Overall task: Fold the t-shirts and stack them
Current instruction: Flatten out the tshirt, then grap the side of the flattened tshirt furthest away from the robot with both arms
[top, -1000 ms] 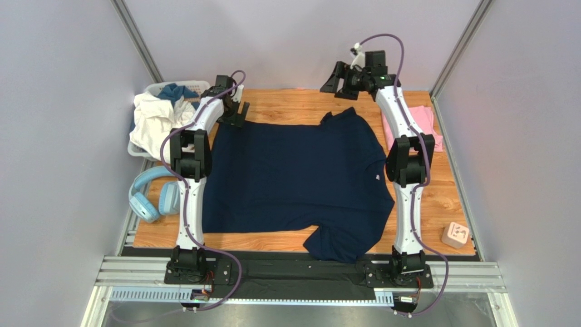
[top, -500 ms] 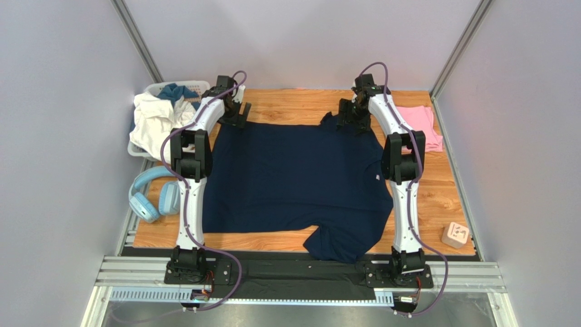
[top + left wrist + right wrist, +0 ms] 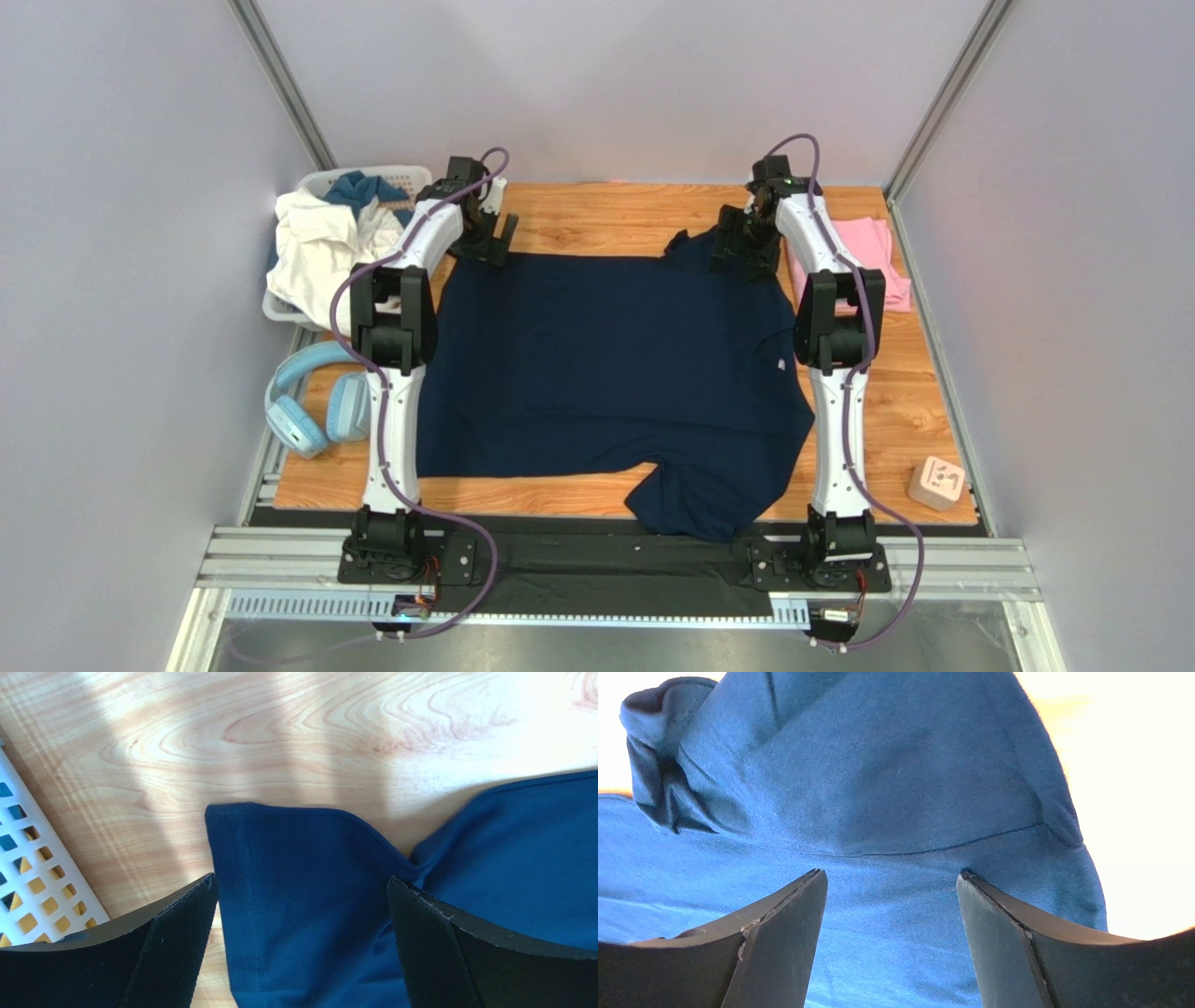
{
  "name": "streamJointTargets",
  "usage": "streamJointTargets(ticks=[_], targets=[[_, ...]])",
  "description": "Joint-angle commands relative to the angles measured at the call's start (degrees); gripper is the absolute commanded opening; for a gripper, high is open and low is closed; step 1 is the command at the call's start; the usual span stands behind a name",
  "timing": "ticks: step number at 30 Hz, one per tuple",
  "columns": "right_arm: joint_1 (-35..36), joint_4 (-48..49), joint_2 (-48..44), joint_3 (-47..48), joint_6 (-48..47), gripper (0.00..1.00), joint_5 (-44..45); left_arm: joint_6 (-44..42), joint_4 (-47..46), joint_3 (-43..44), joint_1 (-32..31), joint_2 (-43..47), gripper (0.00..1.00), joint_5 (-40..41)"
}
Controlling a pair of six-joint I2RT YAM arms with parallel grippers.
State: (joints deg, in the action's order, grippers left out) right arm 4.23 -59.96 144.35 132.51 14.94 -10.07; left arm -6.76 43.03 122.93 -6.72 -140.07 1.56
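Observation:
The large dark navy t-shirt (image 3: pixel 603 371) lies spread flat on the wooden table (image 3: pixel 603 207). My left gripper (image 3: pixel 484 238) is open over the shirt's far left corner; in the left wrist view the hemmed corner (image 3: pixel 281 882) lies between the open jaws (image 3: pixel 302 889). My right gripper (image 3: pixel 739 248) is open over the far right sleeve; in the right wrist view the sleeve and its seam (image 3: pixel 878 798) lie between the open jaws (image 3: pixel 891 878). A smaller light pink t-shirt (image 3: pixel 877 252) lies at the far right, partly behind the right arm.
A white basket (image 3: pixel 330 238) with white and blue cloth stands at the far left; its lattice shows in the left wrist view (image 3: pixel 28 889). Light-blue headphones (image 3: pixel 312 399) lie at the left edge. A small beige block (image 3: pixel 936 483) sits near the right front.
My right arm has swung down from above the back of the table onto the shirt's far right sleeve. The left arm has not moved.

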Motion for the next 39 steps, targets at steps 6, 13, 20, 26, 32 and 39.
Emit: streamJointTargets(ticks=[6,13,20,26,32,39], targets=[[-6.51,0.46,1.20,-2.07,-0.35,0.75,1.82,0.79,2.59,-1.64,-1.01,6.04,0.96,-2.52],[-4.85,2.22,0.40,-2.35,-0.17,0.76,-8.73,0.79,2.59,0.28,-1.89,4.11,0.96,-1.83],[-4.49,3.09,0.05,5.90,1.32,0.80,-16.82,-0.35,2.77,10.91,-1.81,-2.38,0.97,0.02],[-5.72,15.65,-1.62,3.99,4.66,0.78,-19.73,3.51,0.75,15.41,0.56,-6.00,0.97,-1.30],[-5.81,22.70,-0.48,4.42,1.51,0.77,-9.46,3.43,0.04,14.27,0.66,-6.18,0.96,-3.06],[-7.39,25.59,3.12,6.89,-0.09,0.82,-8.12,2.72,0.92,13.82,0.66,-6.09,0.96,-3.67]])
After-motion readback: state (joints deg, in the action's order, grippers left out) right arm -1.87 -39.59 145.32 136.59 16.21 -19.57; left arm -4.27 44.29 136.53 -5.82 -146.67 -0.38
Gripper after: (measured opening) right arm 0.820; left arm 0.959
